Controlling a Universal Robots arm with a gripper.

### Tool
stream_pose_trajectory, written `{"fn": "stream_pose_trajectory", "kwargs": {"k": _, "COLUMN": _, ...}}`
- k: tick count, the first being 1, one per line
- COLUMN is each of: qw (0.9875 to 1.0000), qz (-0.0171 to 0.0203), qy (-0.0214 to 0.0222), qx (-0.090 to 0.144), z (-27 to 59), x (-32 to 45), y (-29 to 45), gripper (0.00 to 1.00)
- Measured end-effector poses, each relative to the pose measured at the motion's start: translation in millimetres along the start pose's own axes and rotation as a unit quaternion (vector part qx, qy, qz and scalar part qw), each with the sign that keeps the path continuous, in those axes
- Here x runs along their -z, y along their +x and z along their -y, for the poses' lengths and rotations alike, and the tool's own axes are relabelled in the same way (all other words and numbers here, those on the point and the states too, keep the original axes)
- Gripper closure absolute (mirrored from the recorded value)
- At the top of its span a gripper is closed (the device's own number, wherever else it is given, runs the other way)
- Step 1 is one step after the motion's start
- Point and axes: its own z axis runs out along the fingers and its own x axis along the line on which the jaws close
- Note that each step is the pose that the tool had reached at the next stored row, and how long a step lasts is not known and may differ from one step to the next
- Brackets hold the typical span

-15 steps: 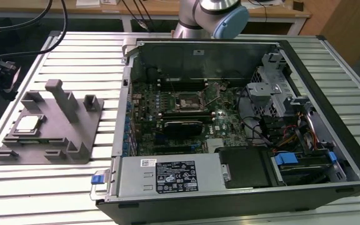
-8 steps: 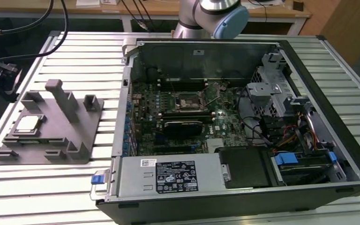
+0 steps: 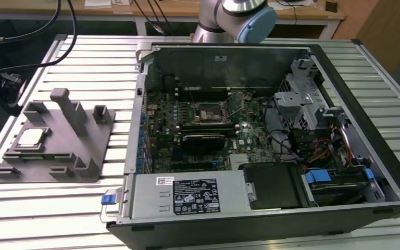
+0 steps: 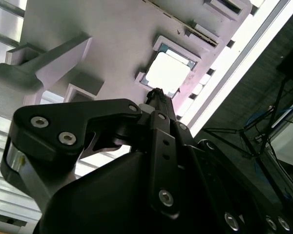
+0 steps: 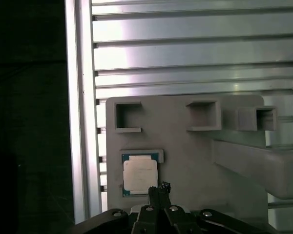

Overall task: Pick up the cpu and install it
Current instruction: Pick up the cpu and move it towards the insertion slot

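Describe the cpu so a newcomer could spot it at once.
On the slatted metal table, find the grey fixture block at the exterior view's left of the open computer case. The cpu lies flat in a square pocket on that block. It is the only shiny silver square there; neighbouring pockets and posts are plain grey.
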Motion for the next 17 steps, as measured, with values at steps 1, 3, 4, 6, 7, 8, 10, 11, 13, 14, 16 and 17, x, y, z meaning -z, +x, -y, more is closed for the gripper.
{"fn": "stream_pose_trajectory", "kwargs": {"k": 1, "qw": 1.0000, "qz": 0.0000, "qy": 0.0000, "qx": 0.000, "z": 0.1, "x": -1.0, "y": 0.0, "gripper": 0.89}}
{"fn": "stream_pose_trajectory", "kwargs": {"k": 3, "qw": 1.0000, "qz": 0.0000, "qy": 0.0000, "qx": 0.000, "z": 0.5, "x": -3.1, "y": 0.2, "gripper": 0.89}}
{"fn": "stream_pose_trajectory", "kwargs": {"k": 4, "qw": 1.0000, "qz": -0.0001, "qy": 0.0001, "qx": 0.000, "z": 0.7, "x": -4.1, "y": 0.4, "gripper": 0.89}}
{"fn": "stream_pose_trajectory", "kwargs": {"k": 6, "qw": 1.0000, "qz": 0.0000, "qy": 0.0001, "qx": 0.000, "z": 2.0, "x": -6.1, "y": 0.8, "gripper": 0.89}}
{"fn": "stream_pose_trajectory", "kwargs": {"k": 7, "qw": 1.0000, "qz": 0.0001, "qy": 0.0000, "qx": 0.000, "z": 2.7, "x": -7.2, "y": 1.2, "gripper": 0.89}}
{"fn": "stream_pose_trajectory", "kwargs": {"k": 8, "qw": 1.0000, "qz": 0.0001, "qy": -0.0001, "qx": 0.000, "z": 3.5, "x": -8.4, "y": 1.6, "gripper": 0.89}}
{"fn": "stream_pose_trajectory", "kwargs": {"k": 10, "qw": 1.0000, "qz": 0.0002, "qy": -0.0002, "qx": 0.000, "z": 5.3, "x": -10.9, "y": 1.8, "gripper": 0.89}}
{"fn": "stream_pose_trajectory", "kwargs": {"k": 11, "qw": 1.0000, "qz": 0.0002, "qy": -0.0002, "qx": 0.000, "z": 6.1, "x": -12.4, "y": 1.9, "gripper": 0.89}}
{"fn": "stream_pose_trajectory", "kwargs": {"k": 13, "qw": 1.0000, "qz": 0.0001, "qy": -0.0005, "qx": 0.000, "z": 7.7, "x": -15.9, "y": 2.0, "gripper": 0.89}}
{"fn": "stream_pose_trajectory", "kwargs": {"k": 14, "qw": 1.0000, "qz": 0.0001, "qy": -0.0007, "qx": 0.000, "z": 8.3, "x": -17.7, "y": 2.1, "gripper": 0.89}}
{"fn": "stream_pose_trajectory", "kwargs": {"k": 16, "qw": 1.0000, "qz": 0.0000, "qy": -0.0008, "qx": 0.000, "z": 9.3, "x": -21.3, "y": 2.5, "gripper": 0.89}}
{"fn": "stream_pose_trajectory", "kwargs": {"k": 17, "qw": 1.0000, "qz": 0.0000, "qy": -0.0008, "qx": 0.000, "z": 9.7, "x": -23.0, "y": 2.8, "gripper": 0.89}}
